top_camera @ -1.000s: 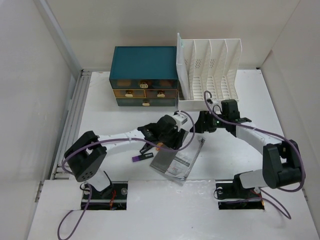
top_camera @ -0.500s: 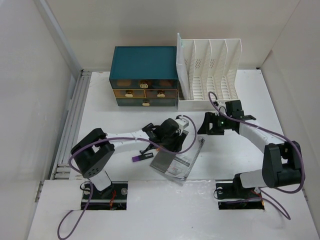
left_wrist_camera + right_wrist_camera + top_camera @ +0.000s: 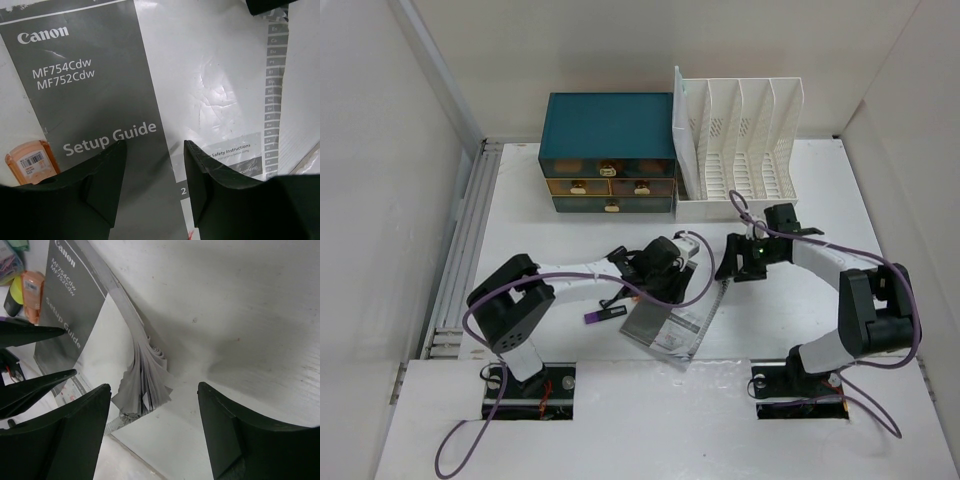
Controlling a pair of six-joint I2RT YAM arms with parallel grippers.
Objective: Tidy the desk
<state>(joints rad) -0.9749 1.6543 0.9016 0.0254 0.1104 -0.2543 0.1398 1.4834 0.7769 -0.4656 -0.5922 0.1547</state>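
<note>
Just beyond the arm bases, near the middle of the white tabletop [image 3: 540, 230], a grey-and-white Canon setup guide [image 3: 672, 328] lies with its long axis slanting from near-left to far-right. A small purple-ended item [image 3: 603, 315] sits just beside its left edge, and a small orange labelled item [image 3: 30, 160] lies at the edge of the cover.

The left pincer [image 3: 154, 145] hangs directly over the grey cover, fingers apart and holding nothing; I cannot tell whether they touch the paper. Further on, at the guide's far-right end, the right pincer [image 3: 154, 387] is spread wide and empty. Between its fingers the pages fan up off the tabletop.

That lifted edge looks like the key to the next move. It lies straight ahead of the right pincer, so the right arm seems better placed to slip under it while the left pins the cover.

At the far wall stand a teal drawer box [image 3: 610, 125] and a white file rack [image 3: 740, 140], the rack just beyond the right pincer and probably the guide's destination.
</note>
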